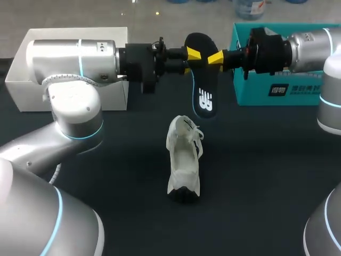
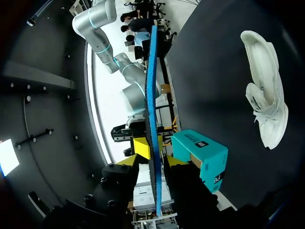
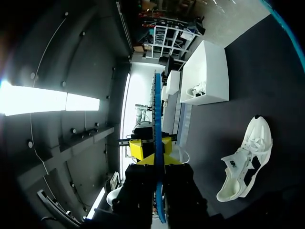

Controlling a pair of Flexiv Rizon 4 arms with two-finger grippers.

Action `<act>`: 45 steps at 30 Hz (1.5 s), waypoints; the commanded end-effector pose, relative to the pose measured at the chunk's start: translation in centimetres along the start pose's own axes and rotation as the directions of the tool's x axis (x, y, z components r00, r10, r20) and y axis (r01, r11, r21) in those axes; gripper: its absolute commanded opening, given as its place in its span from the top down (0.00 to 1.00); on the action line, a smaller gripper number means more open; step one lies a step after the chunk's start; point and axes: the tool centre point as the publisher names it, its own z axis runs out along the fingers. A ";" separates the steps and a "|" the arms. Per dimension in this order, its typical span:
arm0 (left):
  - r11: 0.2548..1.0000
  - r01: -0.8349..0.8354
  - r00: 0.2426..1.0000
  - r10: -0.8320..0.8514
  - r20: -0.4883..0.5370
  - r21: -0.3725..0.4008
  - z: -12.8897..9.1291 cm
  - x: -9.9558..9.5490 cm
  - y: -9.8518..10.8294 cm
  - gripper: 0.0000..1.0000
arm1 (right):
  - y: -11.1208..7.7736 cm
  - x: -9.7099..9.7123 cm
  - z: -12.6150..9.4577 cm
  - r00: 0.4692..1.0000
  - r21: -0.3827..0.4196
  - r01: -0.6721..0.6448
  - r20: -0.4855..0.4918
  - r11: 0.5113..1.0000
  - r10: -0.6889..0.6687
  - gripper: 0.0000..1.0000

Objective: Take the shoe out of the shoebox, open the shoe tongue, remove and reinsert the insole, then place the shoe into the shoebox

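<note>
A dark insole (image 1: pixel 203 80) with a white logo hangs in the air above the table, its blue edge (image 2: pixel 151 95) toward both wrist cameras. My right gripper (image 1: pixel 216 57) is shut on its upper part from the right, the edge (image 3: pixel 157 109) pinched between the yellow tips (image 3: pixel 156 148). My left gripper (image 1: pixel 193 53) comes from the left and straddles the same part (image 2: pixel 156 153), with a narrow gap still showing beside one finger. The white shoe (image 1: pixel 184 160) lies on the black table below, tongue pulled open (image 3: pixel 245 162), also seen in the left wrist view (image 2: pixel 267 95).
A white open box (image 1: pixel 32 90) stands at the back left, behind my left arm, and shows again in the right wrist view (image 3: pixel 207 71). A teal shoebox (image 1: pixel 256 90) stands at the back right (image 2: pixel 200 157). Black table surface surrounds the shoe.
</note>
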 end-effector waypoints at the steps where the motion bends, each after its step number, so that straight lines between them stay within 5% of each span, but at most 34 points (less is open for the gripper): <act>1: 1.000 -0.002 1.000 0.002 0.004 0.002 0.0 0.3 -0.1 0.75 | -0.3 -0.1 0.0 1.000 -0.009 -0.001 -0.001 1.000 0.001 1.00; 11: 1.000 0.000 1.000 0.000 -0.001 0.021 0.6 0.6 -0.6 0.89 | -0.3 -0.2 0.3 1.000 -0.009 -0.001 -0.009 1.000 0.000 1.00; 13: 1.000 0.004 1.000 -0.003 -0.002 0.023 0.7 0.6 -0.8 0.99 | -0.3 -0.2 0.4 1.000 -0.009 -0.001 -0.011 1.000 0.001 1.00; 20: 0.997 0.064 0.997 -0.062 -0.051 0.050 0.3 1.0 -1.4 1.00 | -0.6 -0.4 0.5 1.000 -0.014 -0.004 -0.026 1.000 0.003 1.00; 21: 0.994 0.097 0.993 -0.093 -0.071 0.049 0.1 1.0 -1.5 1.00 | -0.6 -0.5 0.5 1.000 -0.018 -0.008 -0.025 1.000 0.007 0.89; 22: 0.990 0.138 0.988 -0.135 -0.074 0.032 0.0 0.9 -1.6 1.00 | -0.7 -0.6 0.4 1.000 -0.025 -0.014 -0.025 1.000 0.014 0.53; 23: 0.983 0.182 0.981 -0.181 -0.074 0.008 -0.2 0.8 -1.5 1.00 | -0.8 -0.7 0.4 0.999 -0.030 -0.019 -0.027 0.999 0.018 0.00; 32: 0.945 0.325 0.934 -0.328 -0.142 -0.041 -2.6 0.5 -0.5 1.00 | -3.3 -3.6 -2.0 0.990 -0.081 -0.048 0.126 0.996 0.058 0.00; 45: 0.919 0.388 0.904 -0.395 -0.165 -0.071 -4.0 0.5 -0.5 1.00 | -9.0 -5.6 -9.3 0.928 -0.290 -0.046 0.342 0.956 0.148 0.00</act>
